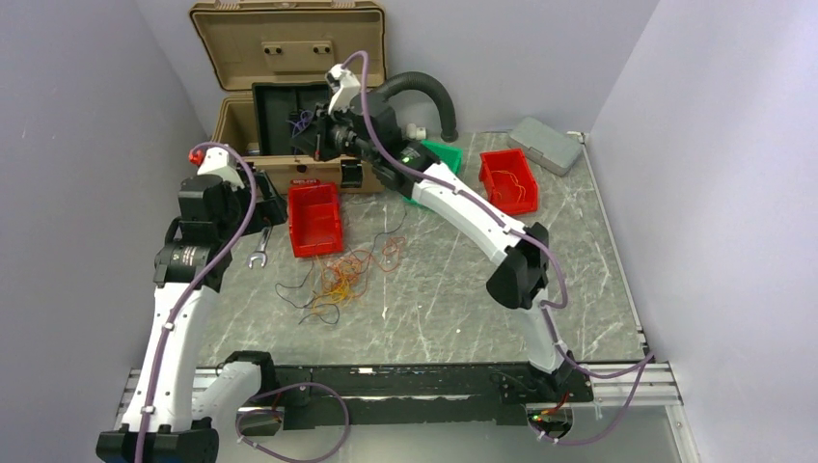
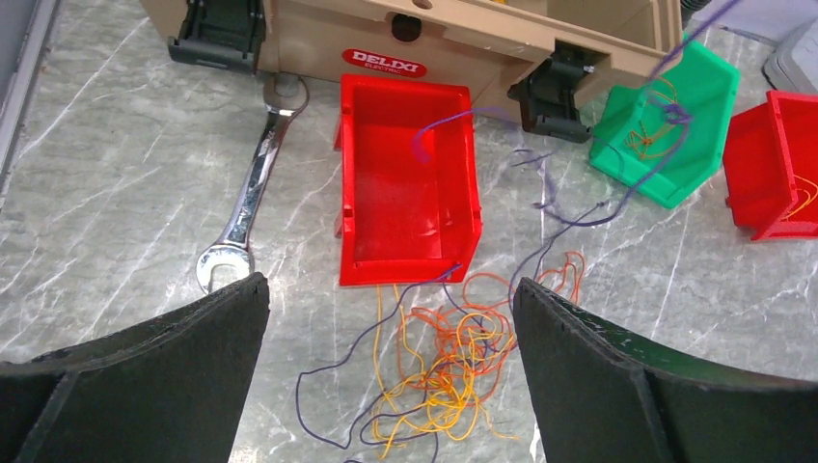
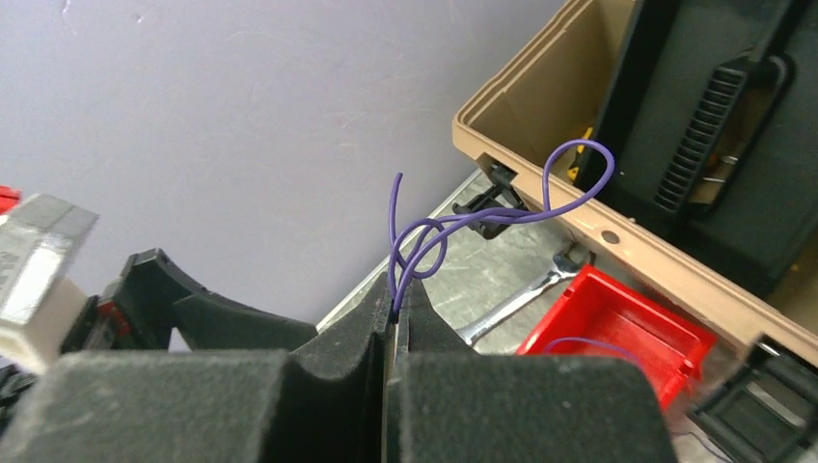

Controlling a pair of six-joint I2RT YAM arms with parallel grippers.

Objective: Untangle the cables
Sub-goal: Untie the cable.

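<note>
Below the right pincer [image 3: 395, 307], clamped on a purple wire [image 3: 579, 143], a pull may cinch the orange tangle [image 2: 439, 371]; left pincer [image 2: 391, 287] gapes empty.

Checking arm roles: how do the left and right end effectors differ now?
Left end effector: wide open, empty, facing the wire tangle. Right end effector: shut on a purple wire, up by the tan case. Both have black padded fingers.
</note>
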